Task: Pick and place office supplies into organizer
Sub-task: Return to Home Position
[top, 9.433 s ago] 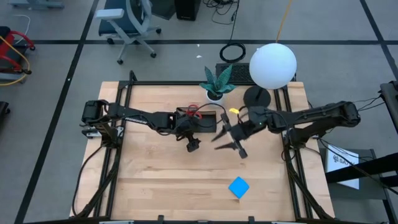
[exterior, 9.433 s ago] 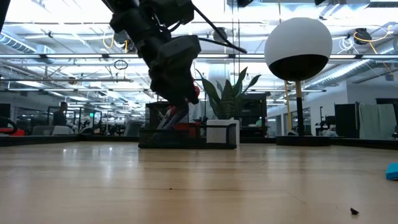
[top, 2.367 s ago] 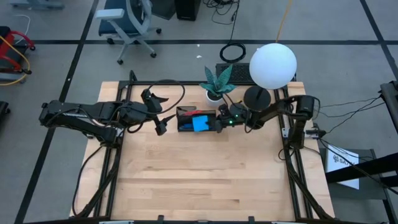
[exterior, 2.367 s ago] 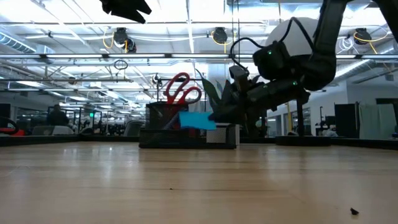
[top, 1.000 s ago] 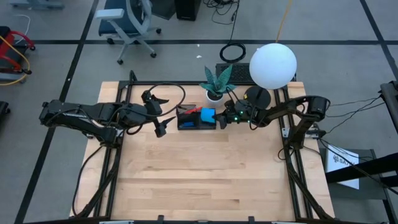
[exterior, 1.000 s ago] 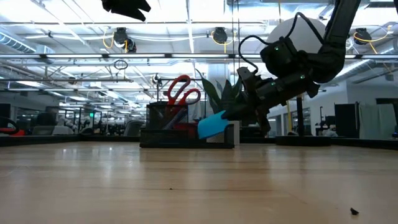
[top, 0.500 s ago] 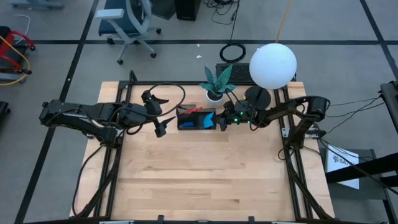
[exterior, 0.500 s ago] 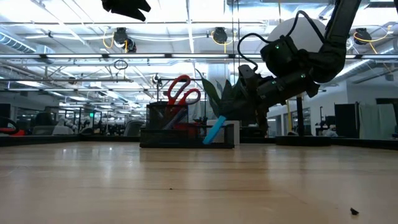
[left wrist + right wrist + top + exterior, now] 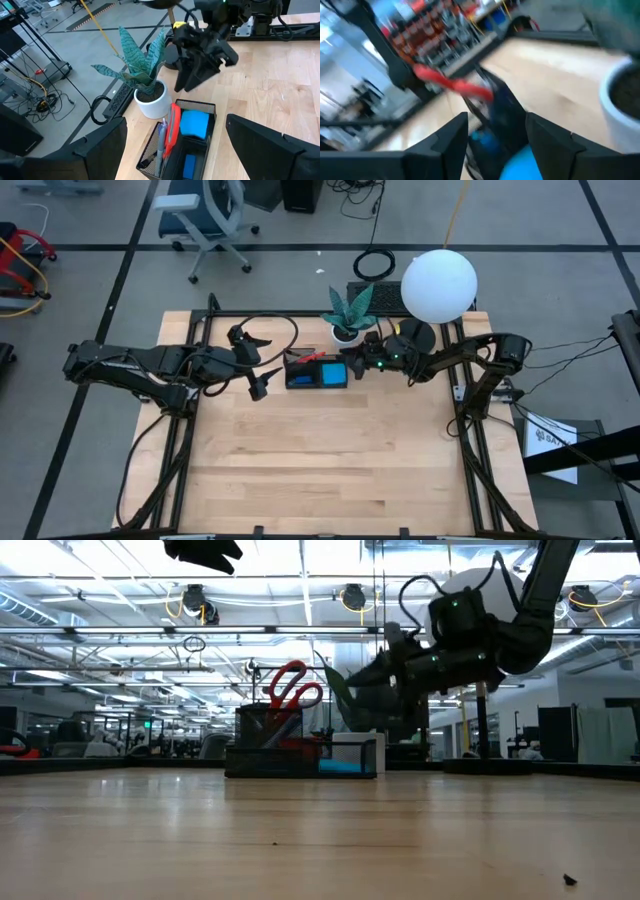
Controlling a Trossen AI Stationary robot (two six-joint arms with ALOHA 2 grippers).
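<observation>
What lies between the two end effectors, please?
The organizer sits between the left end effector and the right end effector, clearest in the high view.

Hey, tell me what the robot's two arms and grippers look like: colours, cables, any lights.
Both arms are dark, almost black, built of slim jointed segments. The left arm carries a looping black cable near the left gripper. The right arm shows small green lights by the right gripper. Each gripper has two broad dark fingers.
</observation>
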